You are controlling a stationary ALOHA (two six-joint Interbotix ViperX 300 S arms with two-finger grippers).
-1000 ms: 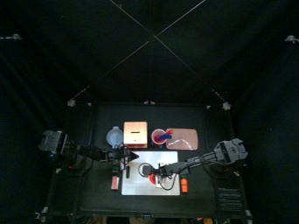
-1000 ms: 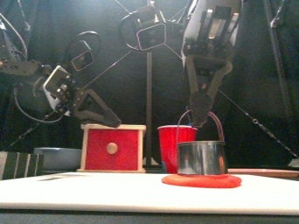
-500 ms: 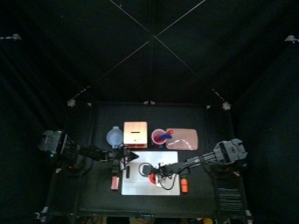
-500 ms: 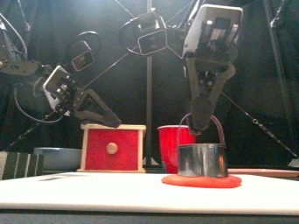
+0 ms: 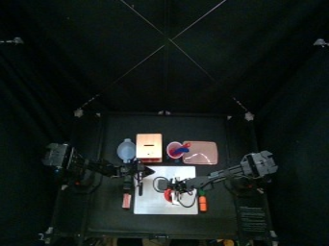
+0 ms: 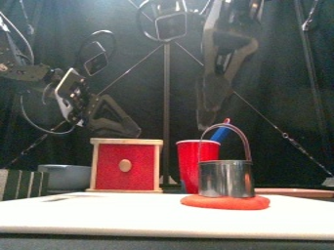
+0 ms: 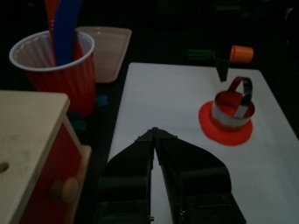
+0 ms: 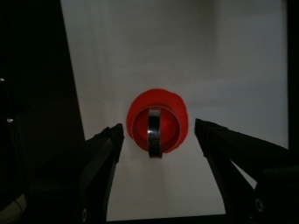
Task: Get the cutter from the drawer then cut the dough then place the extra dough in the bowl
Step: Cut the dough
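The right gripper (image 8: 158,131) is rising, jaws wide and empty, leaving the round metal cutter (image 6: 226,178) sitting on the flat red dough disc (image 6: 225,202) on the white cutting board (image 6: 131,210); the cut seems pressed. The left gripper (image 7: 155,136) is hovering, jaws closed.

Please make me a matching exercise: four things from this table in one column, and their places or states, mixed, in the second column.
1 round metal cutter with flat strip handle
2 blue toy knife
3 blue-grey bowl
4 right gripper

A in the red cup
B open, above the cutter
C on the flat red dough disc
D beside the pale wooden box

Pairs: 1-C, 2-A, 3-D, 4-B
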